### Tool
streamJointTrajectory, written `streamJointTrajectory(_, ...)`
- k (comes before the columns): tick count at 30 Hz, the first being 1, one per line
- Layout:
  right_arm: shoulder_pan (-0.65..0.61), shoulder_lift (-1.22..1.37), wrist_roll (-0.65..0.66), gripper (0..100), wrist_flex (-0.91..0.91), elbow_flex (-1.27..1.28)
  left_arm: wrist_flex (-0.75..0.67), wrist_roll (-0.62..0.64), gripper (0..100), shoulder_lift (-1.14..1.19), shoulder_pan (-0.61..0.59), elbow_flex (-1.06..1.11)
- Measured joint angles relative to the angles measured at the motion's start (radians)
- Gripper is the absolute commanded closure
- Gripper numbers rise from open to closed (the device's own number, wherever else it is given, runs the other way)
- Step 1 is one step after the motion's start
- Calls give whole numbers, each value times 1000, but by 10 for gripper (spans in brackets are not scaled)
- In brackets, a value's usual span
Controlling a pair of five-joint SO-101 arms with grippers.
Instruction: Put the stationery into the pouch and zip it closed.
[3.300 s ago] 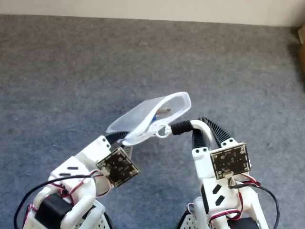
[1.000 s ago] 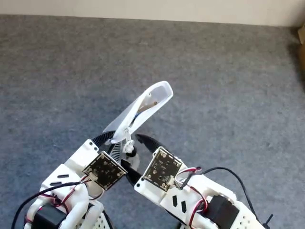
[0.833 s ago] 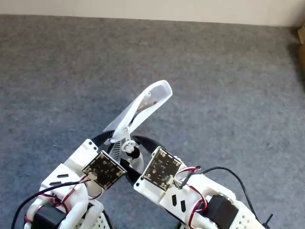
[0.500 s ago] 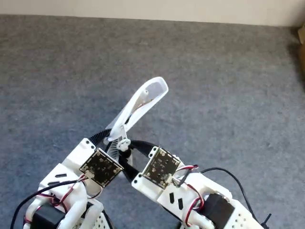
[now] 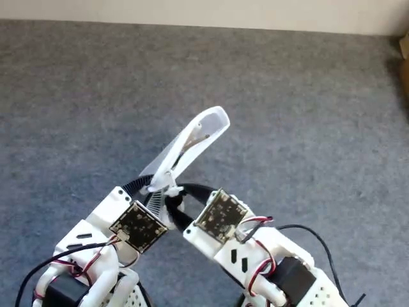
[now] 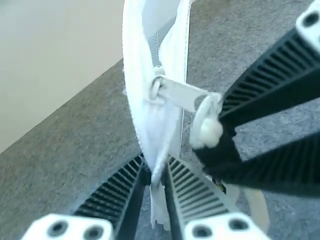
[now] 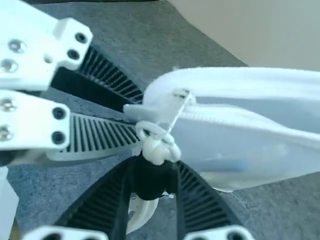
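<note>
Two robot arms meet at the near edge of a grey carpeted table, sharing one translucent white pouch that is lifted off the surface. Nearest, the left gripper is closed tight on the pouch's near end, apparently anchoring it so the zip has something to pull against. Just to its right, the right gripper is clamped shut on the black toggle of the zip pull, whose tab leads to the slider close beside the left gripper's fingers. Beyond the slider the zip edges stand apart, so the pouch is open. Farther off, the pouch stretches away to the far right, tilted upward, with stationery faintly visible inside as a blue shape.
</note>
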Motion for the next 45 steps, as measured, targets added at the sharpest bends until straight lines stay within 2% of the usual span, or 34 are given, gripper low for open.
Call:
streamJointTrajectory(5, 80, 9, -37, 994, 71, -86, 0, 0, 995, 0, 0, 0)
streamJointTrajectory(13, 212, 9, -106, 994, 77, -123, -2, 0, 995, 0, 2, 12)
streamJointTrajectory(20, 186, 9, -100, 994, 97, -123, -3, 0, 984, 0, 2, 12)
streamJointTrajectory(26, 144, 9, -83, 994, 121, -123, -3, 0, 867, 0, 5, 6)
streamJointTrajectory(32, 138, 9, -78, 994, 147, -123, -43, 51, 864, 3, 17, 12)
streamJointTrajectory(40, 137, 0, -75, 994, 167, -124, -146, 54, 864, 11, 23, 12)
streamJointTrajectory(45, 137, 0, -75, 994, 170, -124, -176, 54, 867, 9, 81, 12)
